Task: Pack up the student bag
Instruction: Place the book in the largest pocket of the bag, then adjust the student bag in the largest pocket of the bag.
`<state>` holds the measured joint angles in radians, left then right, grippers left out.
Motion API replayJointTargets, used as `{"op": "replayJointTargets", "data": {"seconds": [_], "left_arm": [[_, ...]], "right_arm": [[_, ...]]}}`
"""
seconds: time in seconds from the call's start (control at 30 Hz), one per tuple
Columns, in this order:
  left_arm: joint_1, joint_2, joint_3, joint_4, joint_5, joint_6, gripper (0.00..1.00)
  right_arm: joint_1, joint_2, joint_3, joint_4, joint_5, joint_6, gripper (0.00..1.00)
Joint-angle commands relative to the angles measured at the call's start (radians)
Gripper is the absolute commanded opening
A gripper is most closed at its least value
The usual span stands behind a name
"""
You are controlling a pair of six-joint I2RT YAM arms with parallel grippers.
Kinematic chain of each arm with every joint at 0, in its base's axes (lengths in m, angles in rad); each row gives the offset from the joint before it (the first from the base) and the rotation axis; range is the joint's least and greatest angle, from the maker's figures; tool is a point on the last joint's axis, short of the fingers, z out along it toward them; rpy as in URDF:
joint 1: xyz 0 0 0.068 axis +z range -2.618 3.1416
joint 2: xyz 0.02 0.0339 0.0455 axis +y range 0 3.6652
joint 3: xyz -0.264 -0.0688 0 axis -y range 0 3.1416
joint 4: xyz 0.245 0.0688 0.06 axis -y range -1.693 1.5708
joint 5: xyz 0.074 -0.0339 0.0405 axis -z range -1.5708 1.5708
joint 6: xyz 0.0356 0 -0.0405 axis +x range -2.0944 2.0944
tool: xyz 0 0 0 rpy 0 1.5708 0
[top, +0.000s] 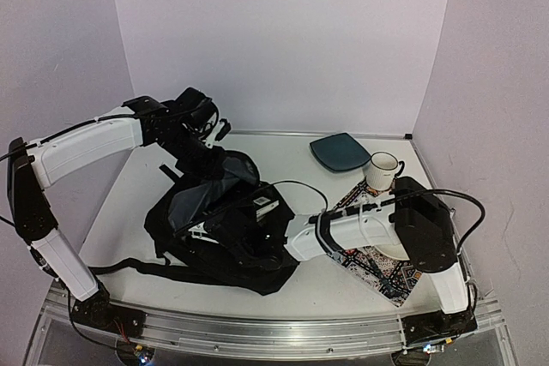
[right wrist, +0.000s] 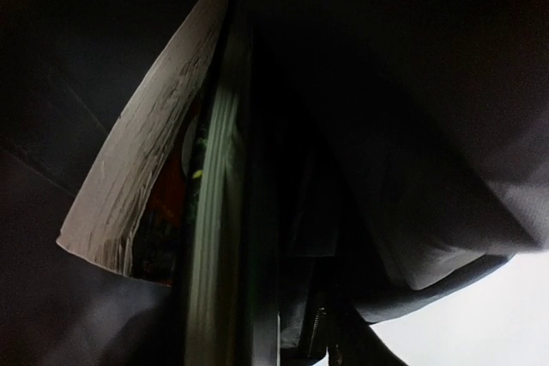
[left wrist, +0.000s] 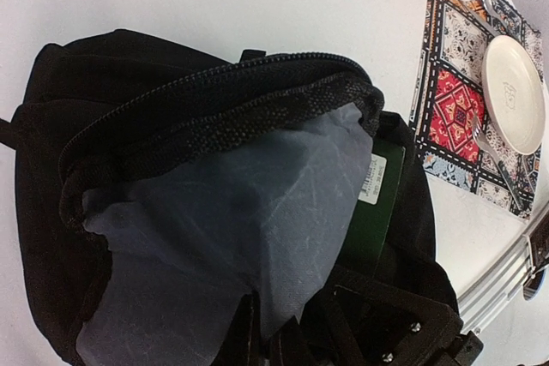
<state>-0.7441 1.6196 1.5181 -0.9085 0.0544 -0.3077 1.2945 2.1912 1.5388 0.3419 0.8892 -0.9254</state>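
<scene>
1. Your large, soft black fabric student bag (top: pixel 176 220) lies left of centre on the white table (top: pixel 300 293). Its mouth is open, and its black shoulder straps (top: pixel 146 267) trail toward the near edge.
2. The black zip edge (left wrist: pixel 214 92) is lifted, so you look in on the pale grey lining (left wrist: pixel 257 212). A dark green book with a white label (left wrist: pixel 377 212) stands inside against the bag's wall.
3. Your left gripper (top: pixel 210 139) is clenched on the raised fabric at the far end of the bag's mouth and holds it up off the table.
4. Your right gripper (top: pixel 257 227) reaches into the bag from the right, buried in the opening. Its wrist view is dark and shows the pale page edges of two books (right wrist: pixel 129 186), one possibly the green one, beside the lining. I cannot tell whether its jaws are released or gripping.
5. To the right of the bag, a patterned red, black and white placemat (top: pixel 382 267) lies under your right arm. It carries a round white plate (left wrist: pixel 515 96) and a metal fork (left wrist: pixel 493 156).
6. A ribbed white mug (top: pixel 382 169) stands at the placemat's far end, and a small flat teal plate (top: pixel 340 152) lies just beyond it.
</scene>
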Motion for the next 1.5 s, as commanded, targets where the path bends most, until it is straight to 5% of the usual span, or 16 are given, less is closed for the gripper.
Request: {"op": "replayJointTargets", "data": {"seconds": [0.0,0.27,0.63,1.03,1.23,1.47], "left_arm": [[-0.001,-0.012,0.07,0.063,-0.044,-0.001,0.0],[0.011,0.025,0.089,0.078,-0.076,0.013,0.0],[0.025,-0.005,0.056,0.099,-0.057,0.019,0.0],[0.025,-0.031,0.0,0.142,-0.002,0.001,0.0],[0.025,-0.038,-0.011,0.151,0.008,-0.001,0.0],[0.024,-0.05,-0.027,0.162,0.035,-0.007,0.0]], "right_arm": [[-0.006,-0.11,-0.059,0.032,-0.057,0.08,0.61],[-0.002,-0.27,-0.188,-0.053,-0.192,0.233,0.8],[-0.037,-0.352,-0.262,-0.115,-0.276,0.417,0.8],[-0.11,-0.383,-0.318,-0.199,-0.671,0.9,0.56],[-0.13,-0.322,-0.336,-0.205,-0.74,1.091,0.44],[-0.155,-0.236,-0.252,-0.203,-0.724,1.107,0.29]]}}
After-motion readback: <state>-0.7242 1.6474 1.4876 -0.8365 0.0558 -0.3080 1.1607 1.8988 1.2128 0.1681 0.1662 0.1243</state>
